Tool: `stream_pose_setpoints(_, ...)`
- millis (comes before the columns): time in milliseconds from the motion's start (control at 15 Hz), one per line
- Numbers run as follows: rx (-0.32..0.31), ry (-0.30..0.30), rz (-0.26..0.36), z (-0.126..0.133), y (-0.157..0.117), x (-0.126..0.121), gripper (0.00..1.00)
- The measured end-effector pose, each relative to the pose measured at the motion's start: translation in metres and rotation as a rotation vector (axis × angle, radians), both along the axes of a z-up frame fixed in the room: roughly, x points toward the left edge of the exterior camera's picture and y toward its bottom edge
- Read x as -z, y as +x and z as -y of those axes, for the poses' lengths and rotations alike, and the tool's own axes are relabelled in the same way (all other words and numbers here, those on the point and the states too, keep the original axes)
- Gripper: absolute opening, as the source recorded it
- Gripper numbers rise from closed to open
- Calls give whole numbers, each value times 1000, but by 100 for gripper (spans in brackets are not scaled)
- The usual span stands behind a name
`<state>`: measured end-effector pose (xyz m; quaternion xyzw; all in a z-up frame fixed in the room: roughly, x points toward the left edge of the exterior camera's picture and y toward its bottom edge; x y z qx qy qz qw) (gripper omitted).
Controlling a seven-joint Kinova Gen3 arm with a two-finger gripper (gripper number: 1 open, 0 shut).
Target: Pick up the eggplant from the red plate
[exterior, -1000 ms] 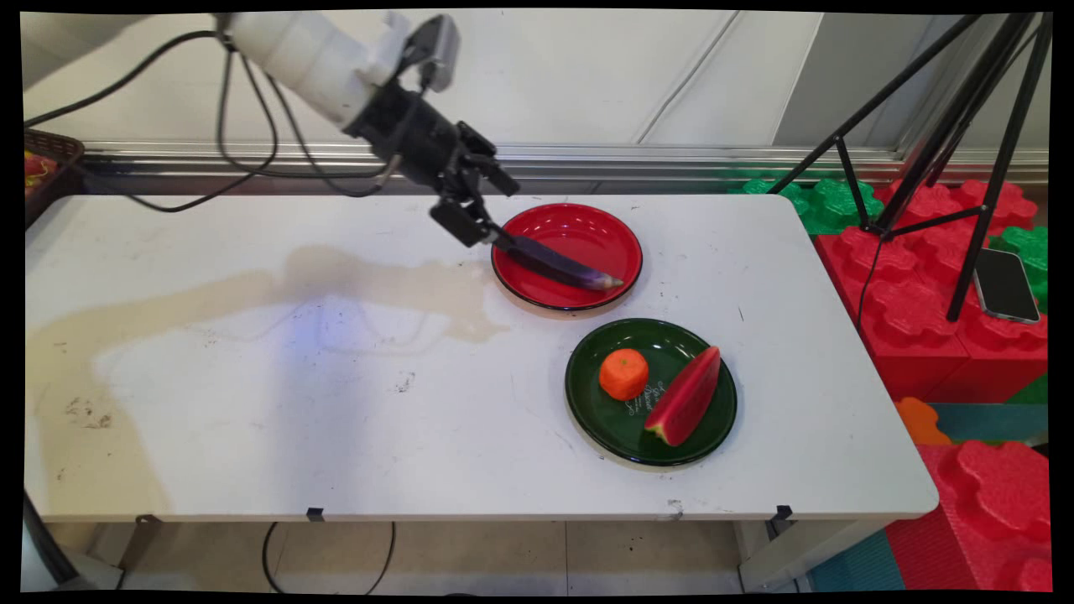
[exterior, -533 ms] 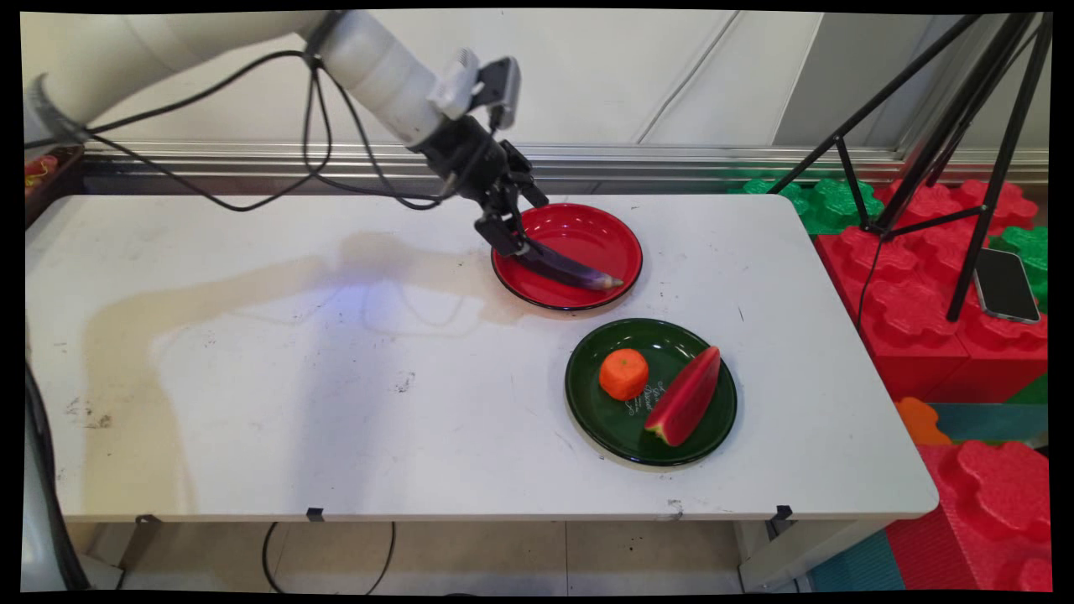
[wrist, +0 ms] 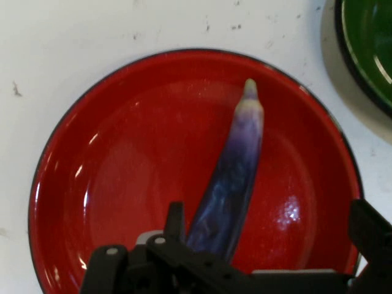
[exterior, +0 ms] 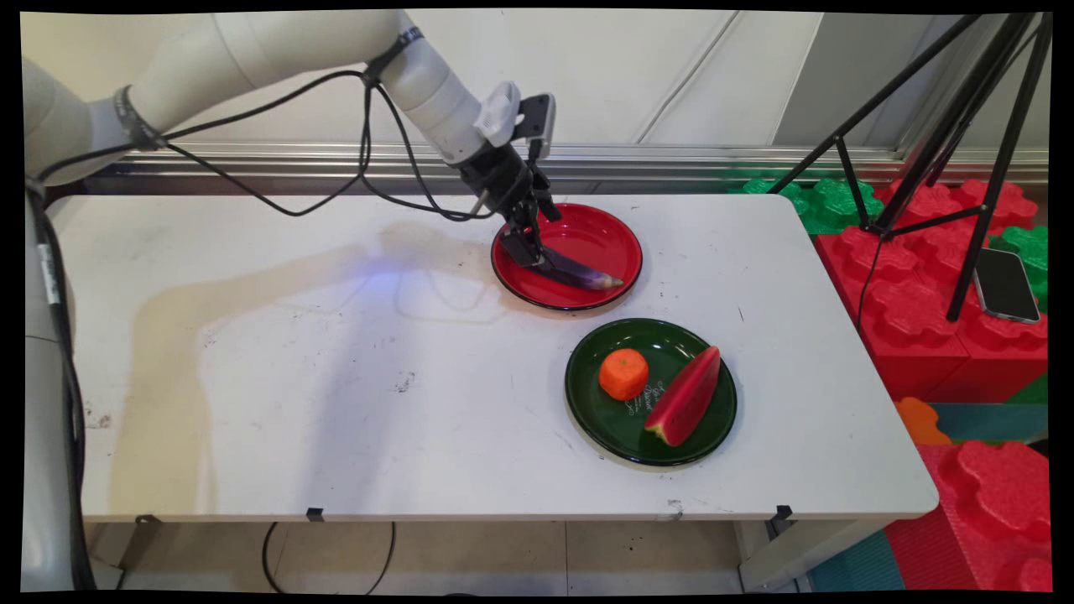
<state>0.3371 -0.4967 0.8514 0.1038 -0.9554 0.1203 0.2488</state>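
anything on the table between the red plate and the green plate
Nothing: in the main view only a narrow strip of bare white table separates the red plate from the green plate.

Green plate [exterior: 608,419] script — seemingly illegible.

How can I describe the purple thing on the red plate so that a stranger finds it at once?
On the white table stand two plates; take the red plate, farther from the camera than the green plate. The eggplant lies in it, under the gripper. It is long, thin and dark purple with a pale tip, unlike the orange and the watermelon slice.
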Motion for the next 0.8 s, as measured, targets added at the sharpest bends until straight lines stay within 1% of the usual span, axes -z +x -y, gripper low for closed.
stream_pose_setpoints(400, 7, 27, 60, 24, -7, 31, 100)
stream_pose_setpoints(800, 10, 29, 84, 38, -11, 48, 100)
